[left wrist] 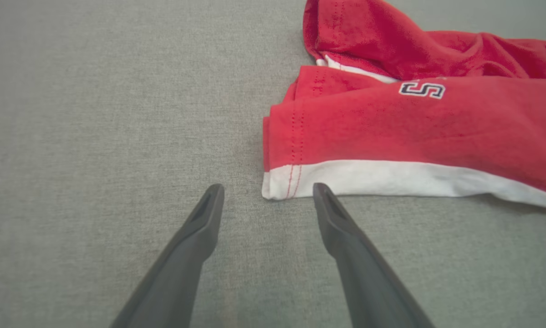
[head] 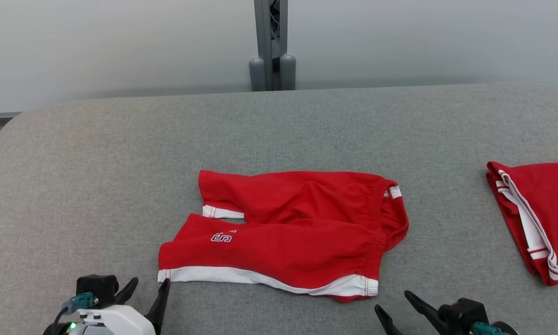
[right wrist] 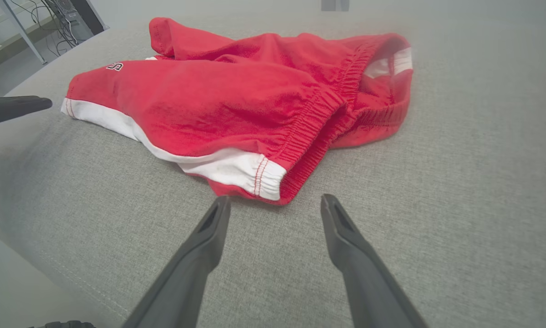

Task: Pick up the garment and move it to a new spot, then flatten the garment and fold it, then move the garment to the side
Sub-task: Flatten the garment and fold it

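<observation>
Shorts point(head: 283, 242) lie centred; another red garment point(head: 551, 195) is cropped.

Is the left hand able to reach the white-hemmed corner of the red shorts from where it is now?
Probably yes. The left hand is open and sits right at the white hem corner of the red shorts, which lie on the grey fabric surface. Nothing stands between them.

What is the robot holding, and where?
Nothing. The left end effector and right end effector hang open near the red cloth shorts with white trim.
</observation>
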Robot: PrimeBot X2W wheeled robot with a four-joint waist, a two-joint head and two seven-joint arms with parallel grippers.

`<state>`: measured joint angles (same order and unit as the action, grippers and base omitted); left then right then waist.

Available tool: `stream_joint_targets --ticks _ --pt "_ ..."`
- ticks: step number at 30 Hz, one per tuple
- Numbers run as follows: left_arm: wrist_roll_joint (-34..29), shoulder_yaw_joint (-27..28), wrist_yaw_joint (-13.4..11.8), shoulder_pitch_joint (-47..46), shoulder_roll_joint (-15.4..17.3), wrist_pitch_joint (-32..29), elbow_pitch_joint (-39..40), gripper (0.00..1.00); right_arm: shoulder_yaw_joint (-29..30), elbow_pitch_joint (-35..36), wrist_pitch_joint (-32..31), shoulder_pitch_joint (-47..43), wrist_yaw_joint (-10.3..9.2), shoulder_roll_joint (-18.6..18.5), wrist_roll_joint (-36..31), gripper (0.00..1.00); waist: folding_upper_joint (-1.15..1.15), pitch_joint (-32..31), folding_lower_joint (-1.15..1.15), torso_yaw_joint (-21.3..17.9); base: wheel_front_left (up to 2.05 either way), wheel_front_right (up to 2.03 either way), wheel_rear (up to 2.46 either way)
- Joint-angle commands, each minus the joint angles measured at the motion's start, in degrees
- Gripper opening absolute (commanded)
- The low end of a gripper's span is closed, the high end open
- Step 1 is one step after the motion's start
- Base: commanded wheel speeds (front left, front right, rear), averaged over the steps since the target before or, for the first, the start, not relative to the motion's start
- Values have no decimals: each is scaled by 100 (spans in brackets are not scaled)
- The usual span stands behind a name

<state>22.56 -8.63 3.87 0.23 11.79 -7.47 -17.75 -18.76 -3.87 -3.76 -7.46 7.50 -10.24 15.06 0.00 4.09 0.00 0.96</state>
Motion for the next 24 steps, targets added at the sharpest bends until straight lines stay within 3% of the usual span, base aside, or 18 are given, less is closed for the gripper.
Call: stream_joint_targets --ticks 1,13,14,15,16,17,24 --pt "64 -25 72 -193 55 -48 -138 100 -80 -95 16 179 -2 -76 64 100 0 108 0 4 0 0 0" --pt "414 -279 332 -880 76 222 -1156 100 -585 -632 267 815 -2 -187 287 100 0 302 0 3 0 0 0" --pt "465 -326 346 -899 61 194 -1219 73 -650 -676 254 844 -2 -195 328 64 0 303 0 1 0 0 0" --pt "500 -374 360 -917 61 205 -1243 35 -687 -710 242 870 -2 -207 351 41 0 307 0 -1 0 0 0" --pt "527 -404 365 -947 67 288 -1236 0 -702 -703 313 905 -2 -214 367 12 0 313 0 0 0 0 0" --pt "575 -453 370 -956 64 297 -1258 0 -718 -738 302 911 -2 -213 406 0 0 314 0 5 0 0 0" --pt "798 -648 378 -944 152 513 -1012 0 -757 -572 460 973 -2 -287 594 0 0 294 0 12 0 0 0"
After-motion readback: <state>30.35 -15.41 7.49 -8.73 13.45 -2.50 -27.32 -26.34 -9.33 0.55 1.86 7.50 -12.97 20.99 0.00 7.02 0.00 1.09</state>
